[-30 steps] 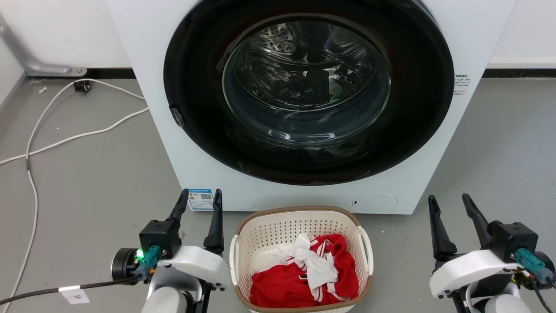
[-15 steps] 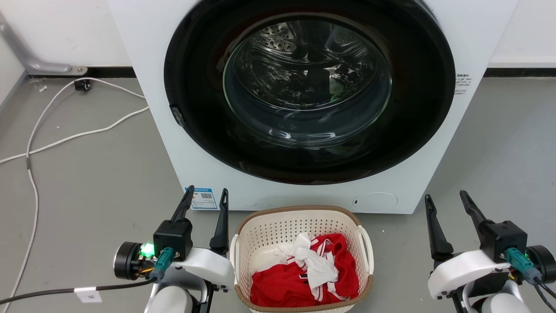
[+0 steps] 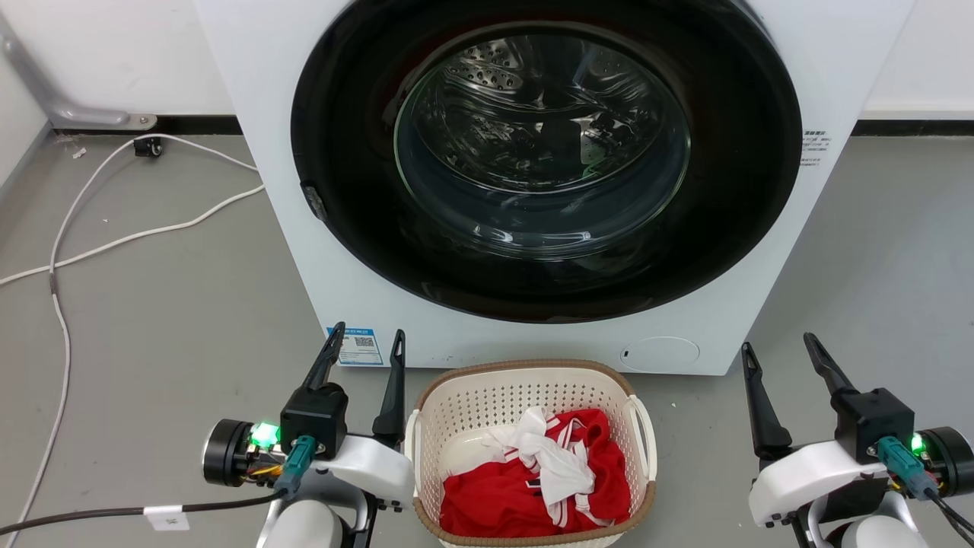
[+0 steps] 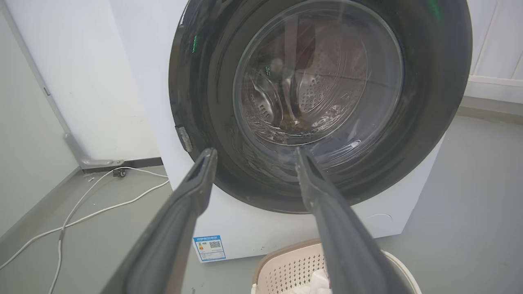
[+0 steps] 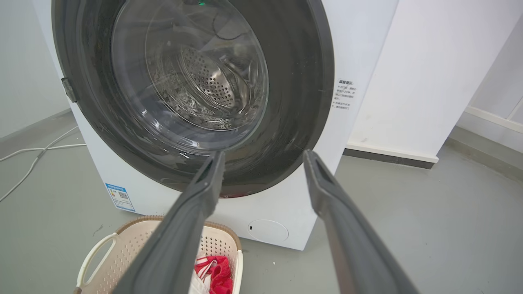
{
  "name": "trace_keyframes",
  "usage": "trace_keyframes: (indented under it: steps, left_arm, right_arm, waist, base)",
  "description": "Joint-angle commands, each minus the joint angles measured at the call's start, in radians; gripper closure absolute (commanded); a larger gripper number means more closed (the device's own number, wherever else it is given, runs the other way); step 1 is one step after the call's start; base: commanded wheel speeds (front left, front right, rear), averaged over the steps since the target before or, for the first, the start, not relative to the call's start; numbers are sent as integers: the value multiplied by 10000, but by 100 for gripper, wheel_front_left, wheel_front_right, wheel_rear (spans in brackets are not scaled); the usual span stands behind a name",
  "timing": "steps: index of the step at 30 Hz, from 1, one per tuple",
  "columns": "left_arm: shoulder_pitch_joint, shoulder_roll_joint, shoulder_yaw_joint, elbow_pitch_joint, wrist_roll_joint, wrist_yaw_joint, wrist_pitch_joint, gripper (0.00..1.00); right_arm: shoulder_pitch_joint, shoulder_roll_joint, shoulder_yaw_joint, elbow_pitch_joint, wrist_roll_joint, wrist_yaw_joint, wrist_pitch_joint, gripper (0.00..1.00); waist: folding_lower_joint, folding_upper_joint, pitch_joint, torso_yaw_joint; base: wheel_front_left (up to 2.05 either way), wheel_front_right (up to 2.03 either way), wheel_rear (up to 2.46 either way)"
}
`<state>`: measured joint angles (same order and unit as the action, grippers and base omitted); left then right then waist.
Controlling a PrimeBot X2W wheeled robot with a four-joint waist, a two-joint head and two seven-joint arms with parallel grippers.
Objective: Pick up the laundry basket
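The laundry basket [image 3: 487, 397], cream-white and perforated with a brown rim, stands on the grey floor just in front of the washer, with red and white clothes [image 3: 533, 476] in it. Its rim also shows in the left wrist view [image 4: 282, 267] and the right wrist view [image 5: 126, 245]. My left gripper [image 3: 366, 342] is open, right beside the basket's left handle [image 3: 412, 441], fingers pointing at the washer. My right gripper [image 3: 778, 344] is open too, well to the right of the basket's right handle [image 3: 643, 426]. Neither holds anything.
A white front-loading washer [image 3: 533, 167] with a shut dark glass door rises right behind the basket. White cables [image 3: 114, 236] trail over the floor at the left. Bare grey floor lies to both sides, and a white wall [image 5: 429, 73] stands right of the washer.
My left gripper has moved only slightly right, still beside the basket's left handle. The right gripper has shifted slightly left. The head camera has drifted a little.
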<state>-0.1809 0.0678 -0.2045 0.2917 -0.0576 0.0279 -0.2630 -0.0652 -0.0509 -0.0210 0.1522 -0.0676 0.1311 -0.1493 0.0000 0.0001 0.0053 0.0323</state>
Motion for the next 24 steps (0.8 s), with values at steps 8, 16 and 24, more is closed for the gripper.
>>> trace_keyframes:
  steps: [8, 16, 24]
  left_arm:
    - [0, -53, 127, 21, -251, 47, -26, 0]
    - [-69, -80, 157, 50, -179, 56, -26, 0]
    - [-356, -27, 249, 426, -144, 29, -26, 0]
  right_arm:
    - [92, 12, -33, -86, 288, -6, 50, 0]
    - [68, 12, -42, -151, 382, -5, 84, 0]
    - [-234, 12, -44, 78, 594, -6, 225, 0]
  waist:
    - [0, -1, 16, -3]
    - [0, -1, 116, 4]
    - [0, -1, 665, -48]
  base:
    - [0, 0, 0]
    - [0, 0, 0]
    - [0, 0, 0]
